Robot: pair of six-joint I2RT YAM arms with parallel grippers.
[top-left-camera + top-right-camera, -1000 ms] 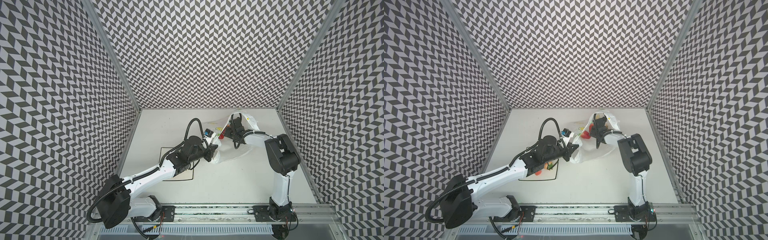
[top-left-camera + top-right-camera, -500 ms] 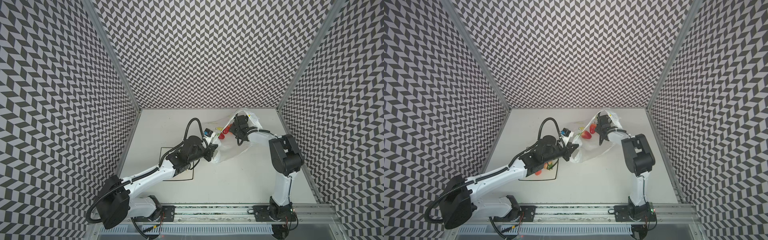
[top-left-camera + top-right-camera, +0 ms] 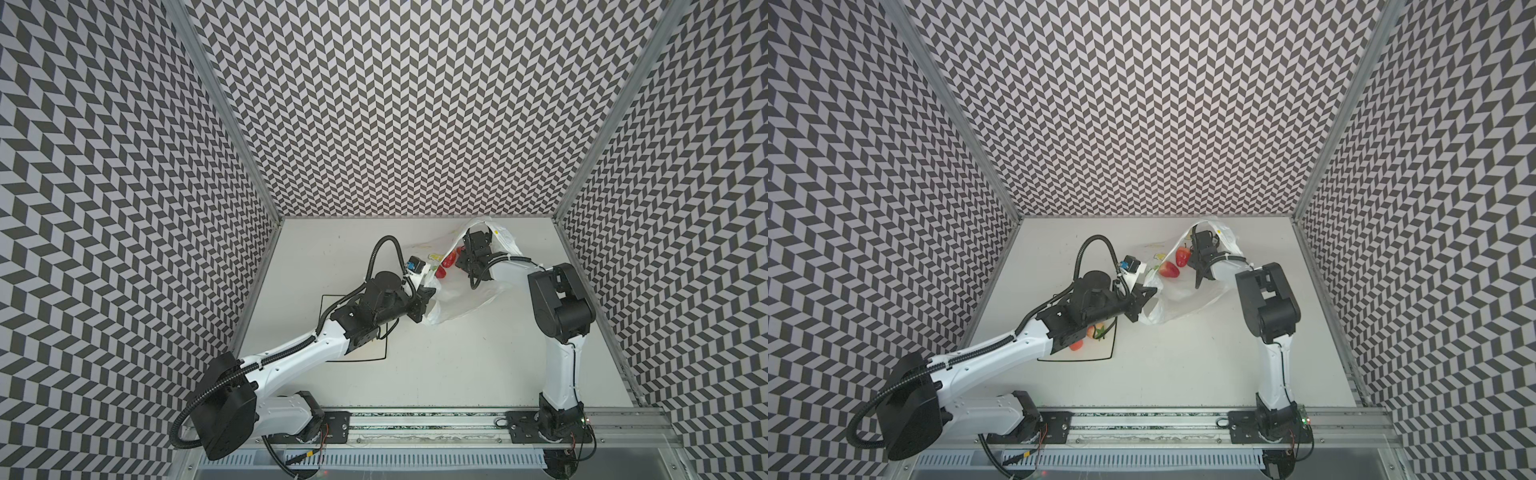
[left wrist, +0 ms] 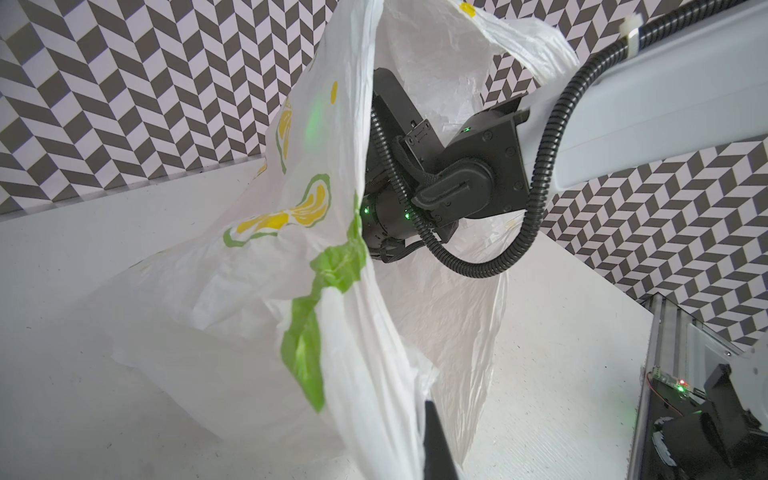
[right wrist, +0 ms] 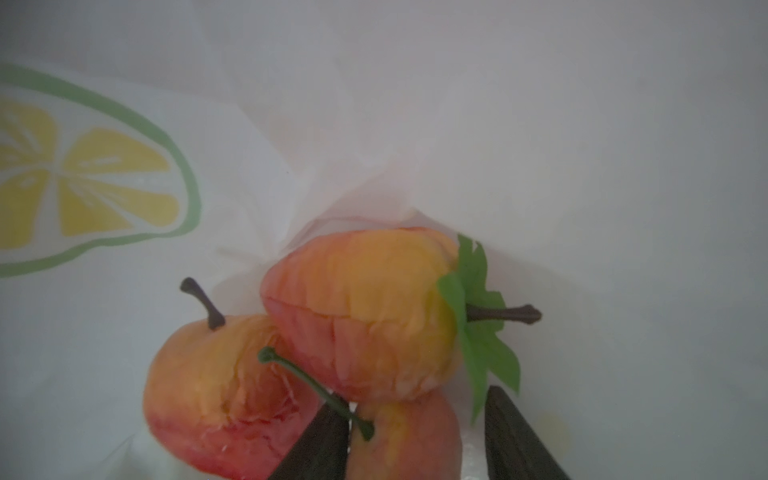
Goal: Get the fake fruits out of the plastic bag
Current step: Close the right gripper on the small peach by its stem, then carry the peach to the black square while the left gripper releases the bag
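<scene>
nearest us, a square black-rimmed plate [image 3: 1112, 347] lies on the white table [image 3: 1183, 365]. a couple of small orange fruits [image 3: 1076, 345] sit on it, partly hidden under the left arm [image 3: 1017, 345]. just past the plate, the left gripper [image 3: 1144, 305] is pinched tight on the rim of the bag [image 3: 465, 297], a thin white one printed with lemon slices, and holds its mouth lifted off the table. farther back, the right arm [image 3: 1266, 299] reaches into that mouth. two red strawberries [image 3: 1169, 269] show in the bag, just beside that arm's black wrist. in the right wrist view, deep in the bag, three orange-pink stemmed balls [image 5: 365, 311] lie touching one another. the right gripper [image 5: 413, 401] stands narrowly apart around the green-stemmed ball [image 5: 405, 444], one finger [image 5: 320, 440] against it and the other a thin gap away. behind everything rise chevron-patterned walls [image 3: 395, 104].
</scene>
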